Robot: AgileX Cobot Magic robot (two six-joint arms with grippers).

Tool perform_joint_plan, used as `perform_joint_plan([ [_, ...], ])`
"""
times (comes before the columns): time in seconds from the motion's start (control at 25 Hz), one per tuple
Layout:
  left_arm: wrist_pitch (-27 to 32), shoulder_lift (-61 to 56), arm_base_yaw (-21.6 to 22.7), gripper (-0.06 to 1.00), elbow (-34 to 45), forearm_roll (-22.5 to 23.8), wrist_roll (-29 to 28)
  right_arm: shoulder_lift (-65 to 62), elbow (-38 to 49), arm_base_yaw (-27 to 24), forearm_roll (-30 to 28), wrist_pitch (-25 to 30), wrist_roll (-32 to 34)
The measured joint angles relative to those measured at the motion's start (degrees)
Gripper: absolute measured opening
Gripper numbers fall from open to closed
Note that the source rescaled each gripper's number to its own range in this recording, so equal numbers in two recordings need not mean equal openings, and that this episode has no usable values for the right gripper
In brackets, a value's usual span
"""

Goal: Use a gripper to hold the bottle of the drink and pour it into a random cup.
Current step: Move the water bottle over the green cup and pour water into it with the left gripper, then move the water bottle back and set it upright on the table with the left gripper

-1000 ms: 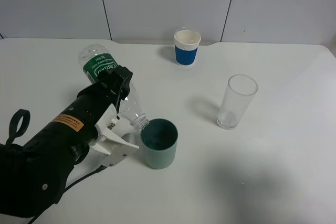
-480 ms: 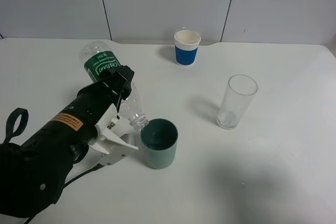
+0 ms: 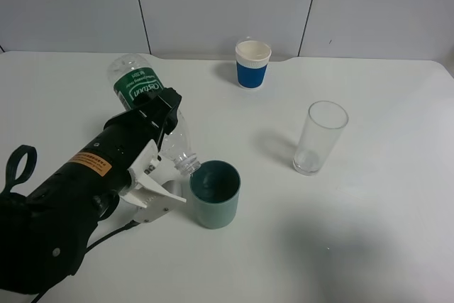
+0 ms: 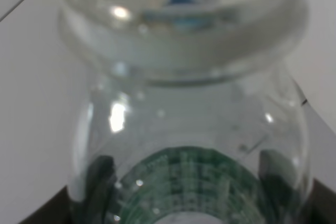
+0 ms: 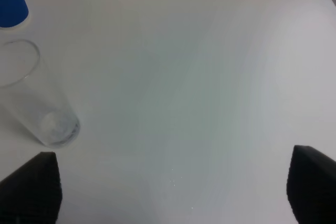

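Note:
The clear bottle (image 3: 145,97) with a dark green label is tipped steeply, its open mouth just over the near-left rim of the teal cup (image 3: 215,195). My left gripper (image 3: 164,113) is shut on the bottle's middle, just below the label. In the left wrist view the bottle (image 4: 184,129) fills the frame, with dark fingers (image 4: 100,174) on either side. Whether liquid is flowing cannot be made out. My right gripper (image 5: 172,184) stands open over bare table, holding nothing, and is out of the exterior view.
A blue-and-white paper cup (image 3: 253,64) stands at the back of the white table (image 3: 369,232). A tall clear glass (image 3: 320,138) stands to the right of the teal cup; the right wrist view shows this glass (image 5: 37,103) and the paper cup (image 5: 10,1) too.
The left arm and the tilted bottle have shifted only very slightly. The bottle's mouth stays at the cup's rim.

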Motion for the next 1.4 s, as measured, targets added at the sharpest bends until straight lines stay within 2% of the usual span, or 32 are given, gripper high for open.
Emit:
perform_joint_plan([
  [0.24, 0.00, 0.00, 0.00, 0.00, 0.00, 0.00, -1.85, 0.00, 0.00, 0.00, 0.00, 0.00, 0.00],
  [0.32, 0.00, 0.00, 0.00, 0.00, 0.00, 0.00, -6.05, 0.00, 0.00, 0.00, 0.00, 0.00, 0.00],
  [0.36, 0.00, -0.15, 0.00, 0.00, 0.05, 0.00, -10.68, 0.00, 0.00, 0.00, 0.00, 0.00, 0.00],
  [1.0, 0.05, -10.05, 0.00, 0.00, 0.15, 0.59, -48.68, 0.00, 0.00, 0.00, 0.00, 0.00, 0.00],
  [1.28, 0.05, -13.01, 0.15, 0.00, 0.20, 2.73, -59.82, 0.00, 0.00, 0.00, 0.00, 0.00, 0.00],
  [1.4, 0.74, -14.58, 1.68, 0.00, 0.20, 5.17, -65.85, 0.00, 0.00, 0.00, 0.00, 0.00, 0.00],
])
